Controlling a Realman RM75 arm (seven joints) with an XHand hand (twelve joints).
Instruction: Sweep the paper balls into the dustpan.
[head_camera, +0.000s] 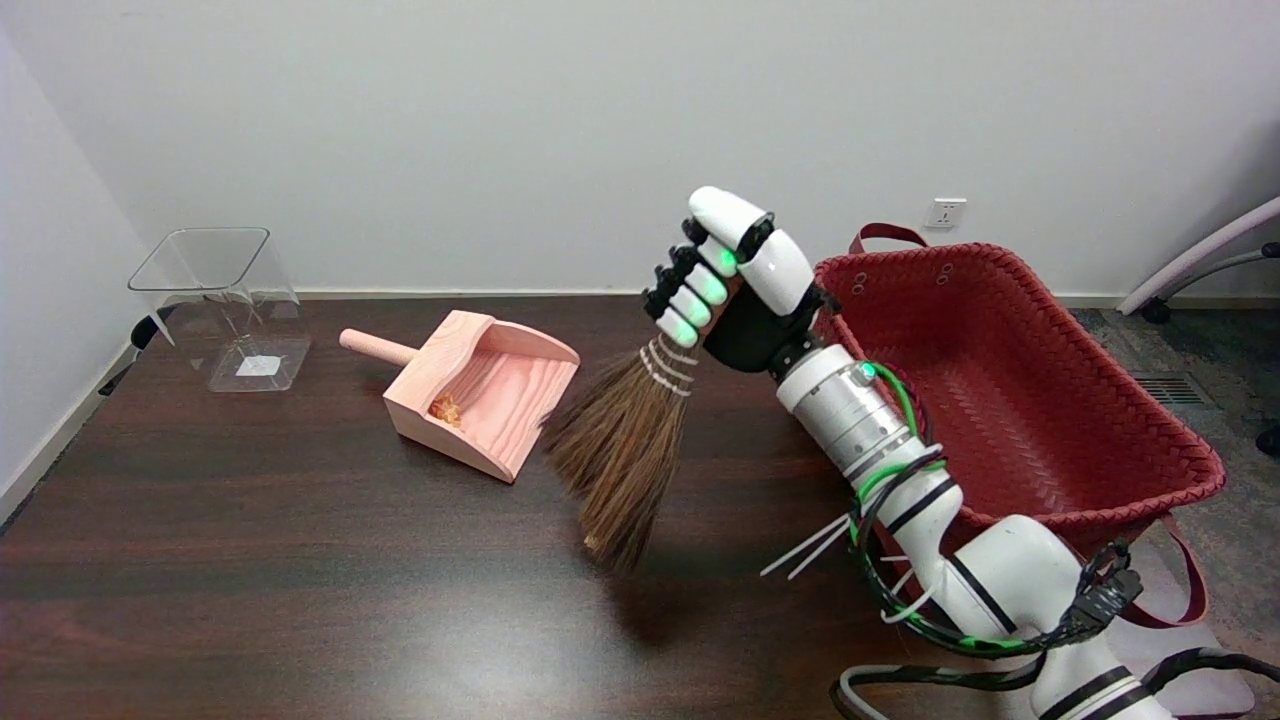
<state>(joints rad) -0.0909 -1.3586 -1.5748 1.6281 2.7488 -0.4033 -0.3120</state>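
Observation:
My right hand (728, 275) grips the handle of a small straw broom (618, 450), fingers curled round it. The brown bristles hang down and to the left, their tips just above or on the dark table (250, 560). Left of the bristles lies a pale pink wooden dustpan (485, 385), its open mouth facing the broom and its round handle pointing to the far left. A small orange-yellow paper ball (446, 408) lies inside the pan against its back wall. I see no other paper ball on the table.
A clear plastic box (225, 305) stands at the table's far left. A red woven basket (1010, 380) sits at the right, close behind my forearm. White walls bound the back and left sides.

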